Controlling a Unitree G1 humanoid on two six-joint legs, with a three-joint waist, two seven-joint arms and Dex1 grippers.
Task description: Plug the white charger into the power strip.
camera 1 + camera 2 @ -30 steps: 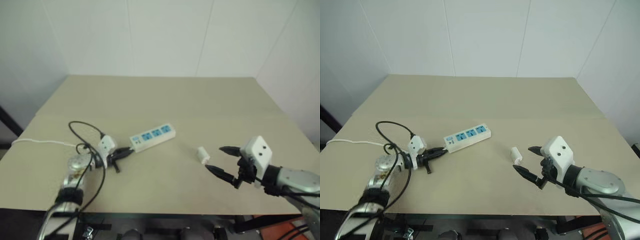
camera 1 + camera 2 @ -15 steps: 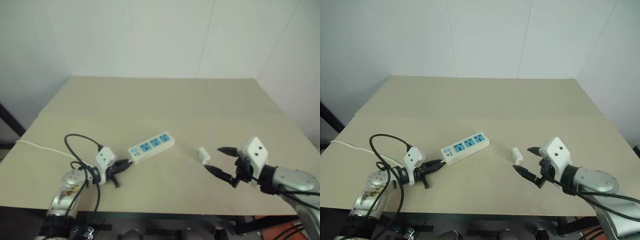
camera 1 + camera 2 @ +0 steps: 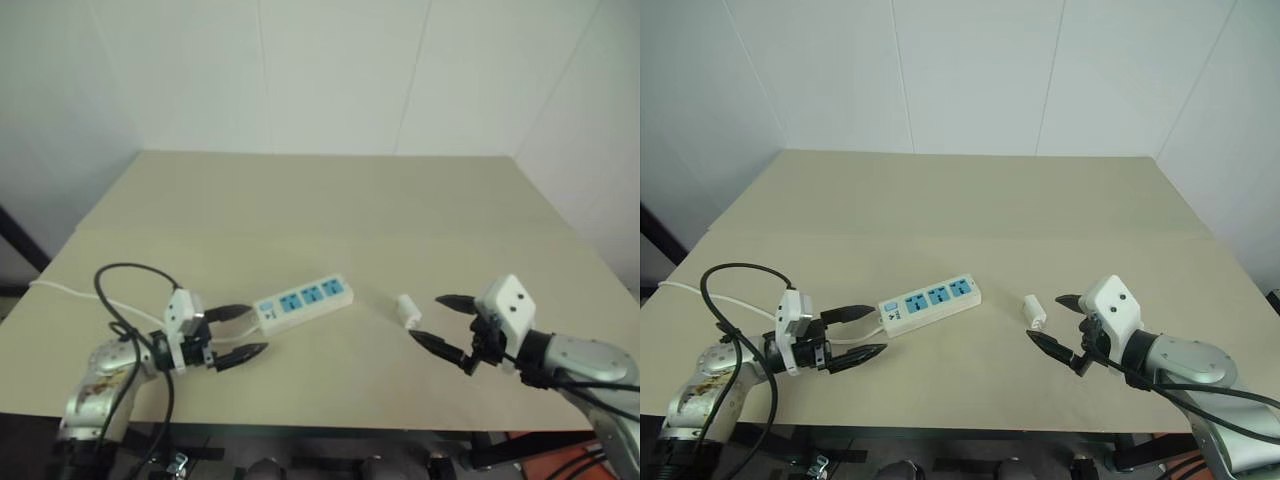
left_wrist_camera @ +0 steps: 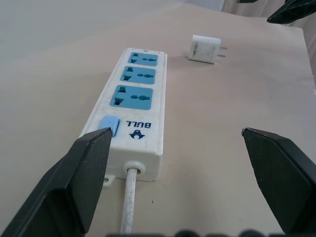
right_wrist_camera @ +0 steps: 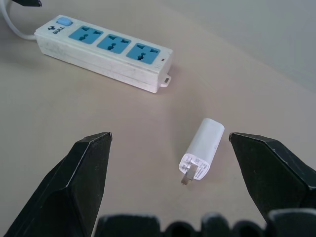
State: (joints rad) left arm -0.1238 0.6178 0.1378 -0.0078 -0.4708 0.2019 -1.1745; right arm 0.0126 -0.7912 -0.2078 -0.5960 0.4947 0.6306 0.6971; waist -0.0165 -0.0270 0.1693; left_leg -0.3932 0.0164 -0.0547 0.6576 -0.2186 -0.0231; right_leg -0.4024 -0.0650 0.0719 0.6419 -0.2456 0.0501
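The power strip [image 3: 303, 299] lies flat on the beige table, its three blue sockets facing up and its cord [image 4: 129, 202] running off toward my left arm. My left gripper [image 3: 255, 330] is open just short of the strip's cord end, one finger [image 4: 84, 182] beside the switch corner, holding nothing. The white charger [image 3: 406, 309] lies on its side to the right of the strip, apart from it, its prongs [image 5: 186, 177] pointing toward my right gripper. My right gripper [image 3: 427, 317] hovers open just right of the charger, its fingers either side of it in the right wrist view and not touching it.
The table [image 3: 330, 210] stretches far back to white walls. Its near edge runs just below both grippers. The thin white cord [image 3: 70, 290] trails to the table's left edge.
My left gripper was shut at the strip's cord end, dragged that end a little nearer, then opened wide and drew back. Charger and right gripper stayed put.
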